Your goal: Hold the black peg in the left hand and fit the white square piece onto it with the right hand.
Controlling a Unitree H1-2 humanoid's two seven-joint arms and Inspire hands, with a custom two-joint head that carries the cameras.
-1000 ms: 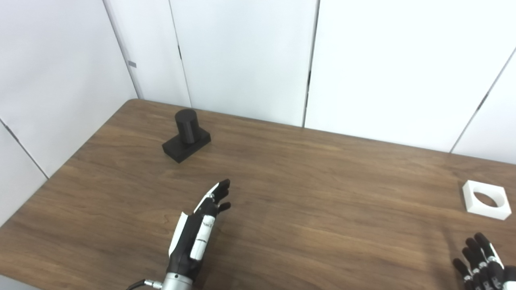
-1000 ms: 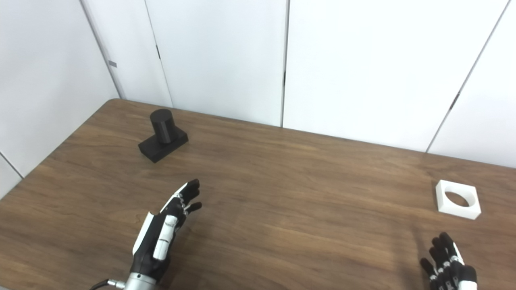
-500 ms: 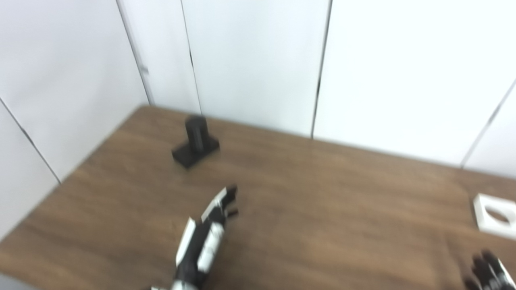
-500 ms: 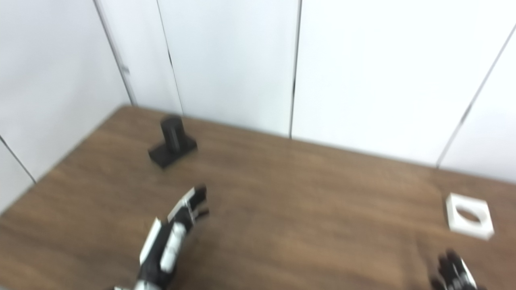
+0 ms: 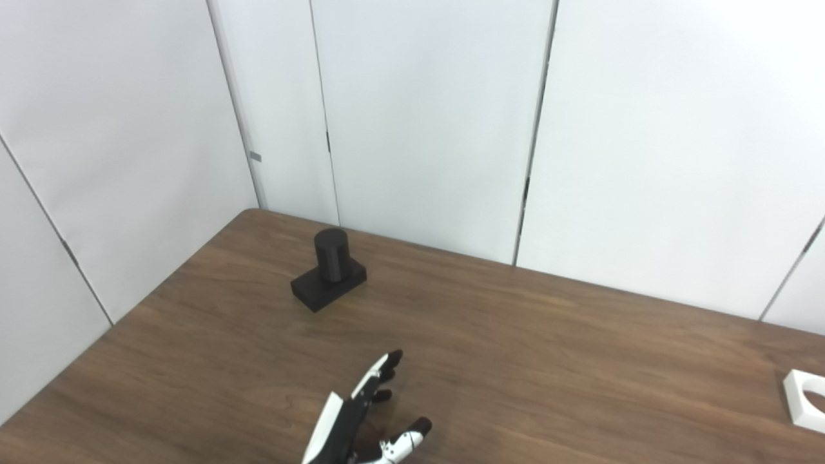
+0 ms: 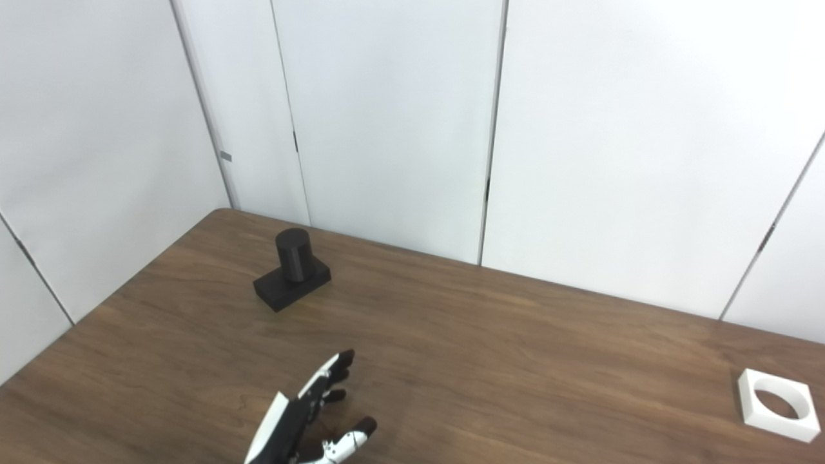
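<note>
We see a brown wood-grain table [image 6: 515,361] enclosed by white wall panels [image 6: 387,116]. Nearest us, at the bottom edge, our left hand [image 6: 303,419] hovers over the table, empty, fingers spread and reaching toward the far left, thumb out to the side. Our right hand is out of view. At the right edge the white square piece [image 6: 778,405] lies flat, its round hole facing up. Farthest off, near the far left corner, the black peg [image 6: 293,267] stands upright on its rectangular base.
</note>
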